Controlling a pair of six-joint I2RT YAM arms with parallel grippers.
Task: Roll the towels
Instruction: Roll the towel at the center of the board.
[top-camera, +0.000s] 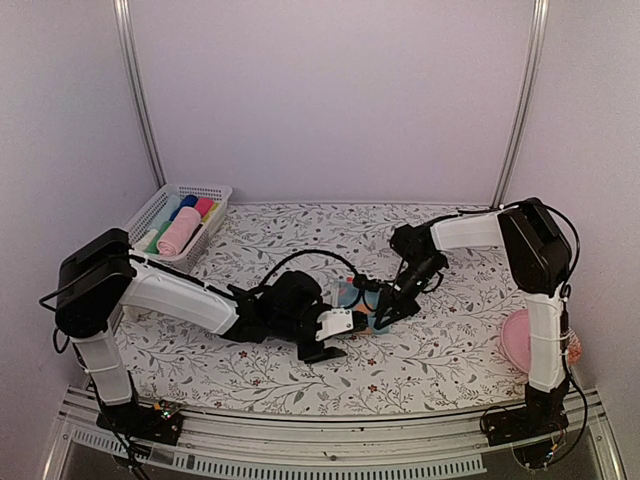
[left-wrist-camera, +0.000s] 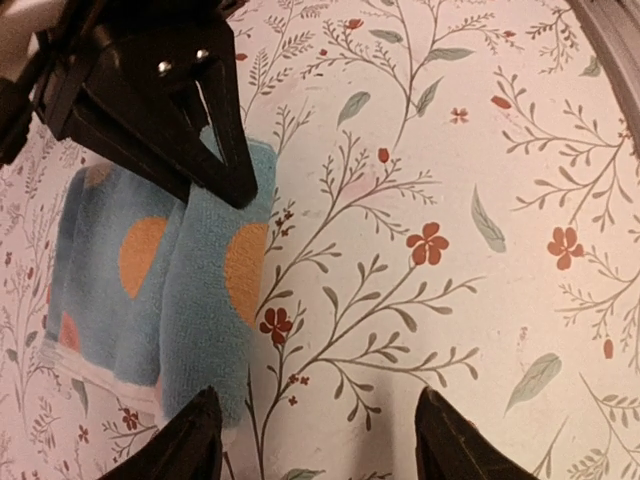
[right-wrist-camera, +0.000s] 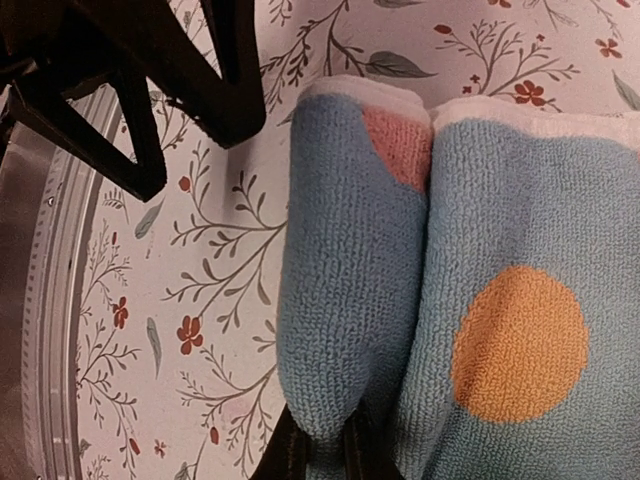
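Two arms, the left arm (top-camera: 180, 295) and the right arm (top-camera: 470, 232), lean in over the flowered table (top-camera: 450, 350) and meet near its middle. At ten o'clock on the table sits a white basket (top-camera: 150, 215). It holds a pale pink towel (top-camera: 180, 232) in a roll beside bright cloth tubes (top-camera: 190, 203), and I'd guess that towel is done. At four o'clock, by the right arm's base, lies a round pink plate (top-camera: 517, 340).

The light blue towel (left-wrist-camera: 130, 290), spotted orange, sits at the centre, partly rolled, with one thick fold beside flatter cloth. The right pincer (right-wrist-camera: 318, 452) is clamped tight on the end of that fold. The left pincer (left-wrist-camera: 320, 440) gapes wide over bare table and holds nothing, with the towel at its ten o'clock in its own camera.

To roll well from here, I think the right pincer should hold the fold snug and turn it evenly over the flat part. The left pincer could come down on the fold's other end, so the roll neither slackens nor skews.
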